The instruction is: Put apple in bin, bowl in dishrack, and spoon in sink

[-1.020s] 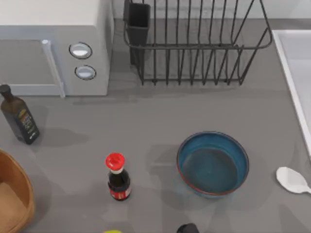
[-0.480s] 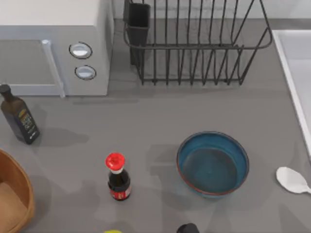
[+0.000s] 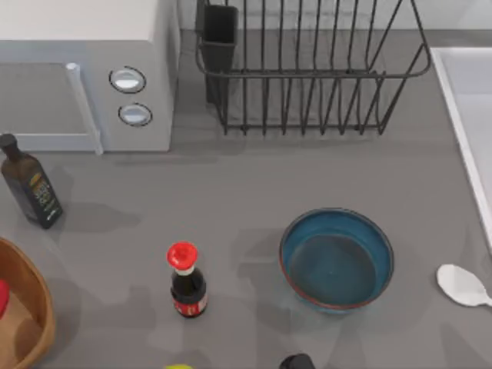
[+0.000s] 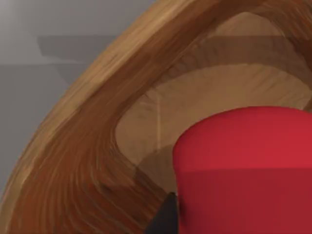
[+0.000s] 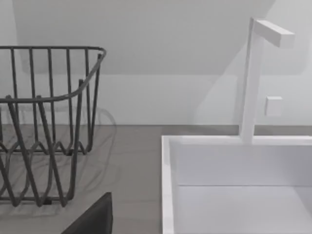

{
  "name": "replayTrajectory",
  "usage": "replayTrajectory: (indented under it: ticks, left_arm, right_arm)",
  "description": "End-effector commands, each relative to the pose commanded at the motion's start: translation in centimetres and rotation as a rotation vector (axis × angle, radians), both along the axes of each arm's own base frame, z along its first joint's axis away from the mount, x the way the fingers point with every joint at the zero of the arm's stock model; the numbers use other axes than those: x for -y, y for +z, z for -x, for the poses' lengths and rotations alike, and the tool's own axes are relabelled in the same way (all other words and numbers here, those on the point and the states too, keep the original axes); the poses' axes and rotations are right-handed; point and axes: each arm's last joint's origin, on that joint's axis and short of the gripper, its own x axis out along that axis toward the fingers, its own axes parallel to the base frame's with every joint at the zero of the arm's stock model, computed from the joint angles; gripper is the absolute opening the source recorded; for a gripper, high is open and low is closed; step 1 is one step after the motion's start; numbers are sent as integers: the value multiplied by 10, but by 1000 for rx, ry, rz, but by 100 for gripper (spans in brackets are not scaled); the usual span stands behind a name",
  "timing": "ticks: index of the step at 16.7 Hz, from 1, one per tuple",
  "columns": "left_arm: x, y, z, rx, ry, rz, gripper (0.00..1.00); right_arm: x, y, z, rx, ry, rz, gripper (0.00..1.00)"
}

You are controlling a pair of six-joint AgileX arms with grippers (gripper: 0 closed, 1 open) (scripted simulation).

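Sitting at the top view's left edge, the apple (image 3: 2,297) is inside the bin (image 3: 38,307); the left wrist view has it big and red (image 4: 243,170) over the wooden floor, bin wall (image 4: 83,161) curving around. Left end effector: a dark fingertip (image 4: 165,219) beside the apple, cannot tell if it grips. Right end effector state: cannot tell. Soy bottle (image 3: 187,283) stands mid-front of the worktop (image 3: 231,184). Bowl (image 3: 337,259) upright, right of it; spoon (image 3: 461,286) near the right edge. Dark oil bottle (image 3: 29,184) left. Farther back: microwave (image 3: 84,73), dishrack (image 3: 307,69), sink (image 3: 465,100) at right.
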Motion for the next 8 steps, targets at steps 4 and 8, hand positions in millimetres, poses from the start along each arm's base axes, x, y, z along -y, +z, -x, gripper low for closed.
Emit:
replayTrajectory:
  ticks: [4, 8]
  left_arm:
    - [0, 0, 0, 0, 0, 0, 100]
    - [0, 0, 0, 0, 0, 0, 100]
  right_arm:
    - [0, 0, 0, 0, 0, 0, 100]
    - [0, 0, 0, 0, 0, 0, 100]
